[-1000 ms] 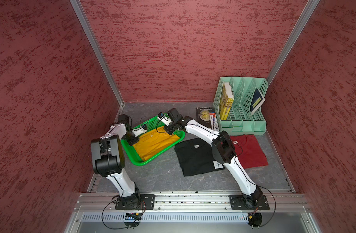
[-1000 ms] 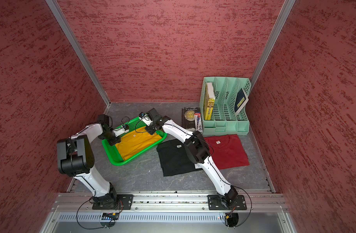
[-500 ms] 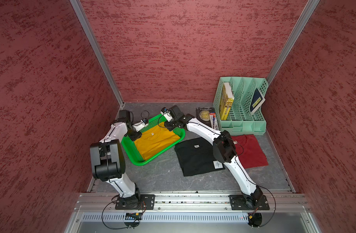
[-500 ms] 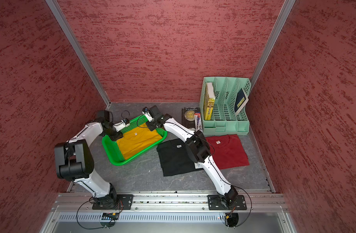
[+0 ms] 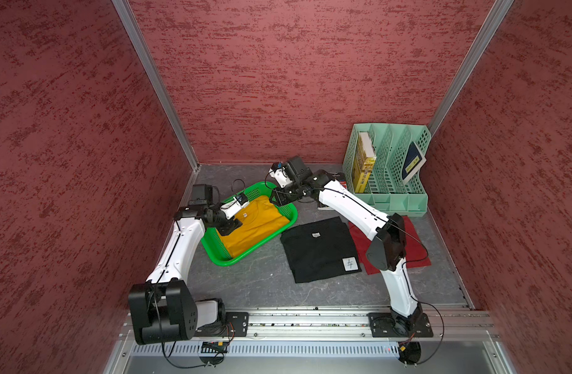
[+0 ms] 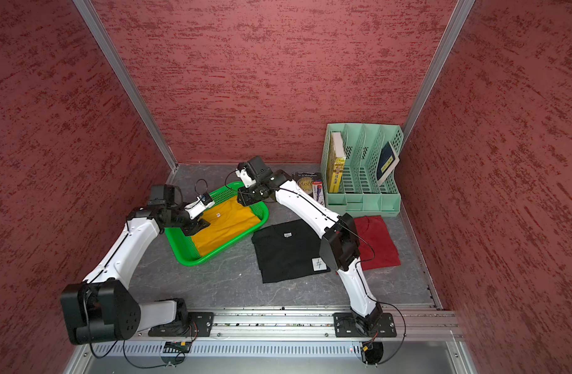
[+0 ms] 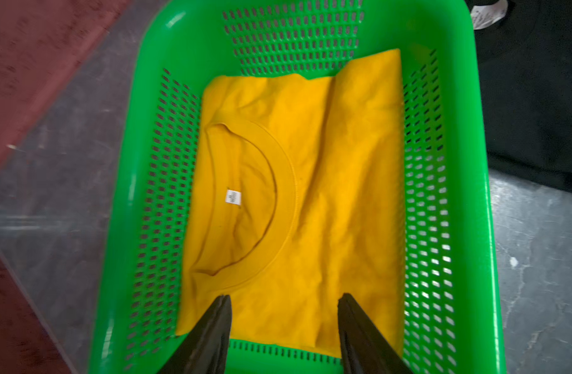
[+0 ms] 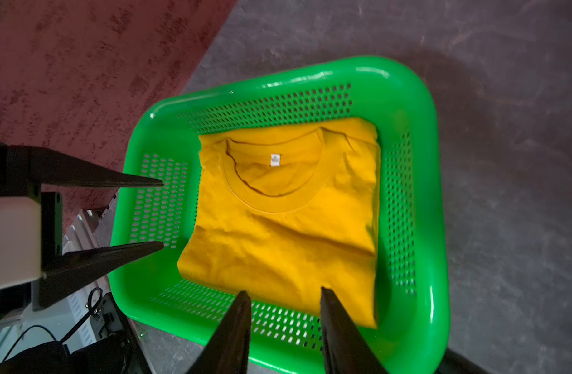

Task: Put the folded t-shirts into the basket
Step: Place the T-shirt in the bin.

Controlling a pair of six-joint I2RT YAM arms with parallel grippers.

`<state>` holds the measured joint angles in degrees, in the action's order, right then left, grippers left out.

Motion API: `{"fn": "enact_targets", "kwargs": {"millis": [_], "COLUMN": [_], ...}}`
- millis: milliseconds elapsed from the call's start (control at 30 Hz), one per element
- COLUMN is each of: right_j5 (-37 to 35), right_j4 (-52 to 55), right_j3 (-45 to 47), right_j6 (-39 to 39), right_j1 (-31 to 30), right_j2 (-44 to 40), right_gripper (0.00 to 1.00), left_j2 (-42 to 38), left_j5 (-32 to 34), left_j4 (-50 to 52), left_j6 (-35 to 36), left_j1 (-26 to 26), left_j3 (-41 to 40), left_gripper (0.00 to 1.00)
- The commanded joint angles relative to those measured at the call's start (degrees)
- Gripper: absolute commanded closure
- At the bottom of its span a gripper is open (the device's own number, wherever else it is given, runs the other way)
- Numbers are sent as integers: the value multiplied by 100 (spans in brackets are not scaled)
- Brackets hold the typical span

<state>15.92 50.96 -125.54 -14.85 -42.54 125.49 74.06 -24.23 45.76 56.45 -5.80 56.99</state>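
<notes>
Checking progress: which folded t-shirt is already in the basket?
The mustard yellow folded t-shirt, in the bright green perforated basket; the black t-shirt and dark red t-shirt lie outside.

White links (image 5: 181, 246), black joints (image 5: 386, 247), thin cables (image 5: 417, 242), tapered black fingers (image 7: 213, 336)

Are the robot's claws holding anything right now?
No. The left gripper and right gripper are both open and empty; the yellow shirt lies in the basket.

Grey tabletop (image 5: 262, 285), green basket (image 5: 257, 192), black shirt (image 5: 317, 249), red shirt (image 6: 383, 239), mint organizer (image 5: 391, 197), perhaps a book (image 6: 305, 184)
</notes>
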Motion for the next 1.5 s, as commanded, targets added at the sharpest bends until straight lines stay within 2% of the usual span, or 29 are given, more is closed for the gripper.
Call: {"fn": "enact_targets", "kwargs": {"millis": [0, 133, 200, 467, 600, 767, 867, 1067, 1200, 1333, 1467], "right_j5": [-170, -53, 21, 450, 1243, 1412, 1366, 1145, 827, 224, -389], "right_j4": [1003, 1288, 1385, 1017, 1065, 1228, 1073, 532, 139, -416, -799], "right_j3": [-330, -941, -1112, -866, -833, -822, -546, 453, 1536, 3076, 4598], "right_j6": [-620, -819, -835, -523, -103, 285, 205, -119, -246, -537, -1119], "right_j1": [27, 51, 72, 118, 115, 121, 119, 118, 122, 124, 126], "right_j2": [542, 1171, 1407, 1872, 1836, 1654, 1261, -69, -1243, -2464, -3326], "right_gripper": [63, 67, 74, 92, 93, 91, 86, 77, 73, 71, 72], "left_j2": [126, 446, 615, 1450, 1704, 1970, 1875, 1066, 459, -154, -583], "left_j5": [-401, -216, -105, 133, 52, -78, -307, -1154, -1320, -1360, -1010], "left_j4": [-32, -228, -287, -106, 326, 1066, 1325, 2300, 2693, 2630, 2098], "left_j6": [-171, -131, -71, 296, 620, 942, 963, 1198, 1054, 634, 76], "left_j1": [8, 0, -23, -188, -194, -54, -9, 51, 315, 761, 1701], "left_j3": [-306, -568, -667, -783, -710, -528, -401, 116, 523, 743, 634], "left_gripper": [45, 48, 49, 53, 56, 57, 57, 55, 52, 49, 46]}}
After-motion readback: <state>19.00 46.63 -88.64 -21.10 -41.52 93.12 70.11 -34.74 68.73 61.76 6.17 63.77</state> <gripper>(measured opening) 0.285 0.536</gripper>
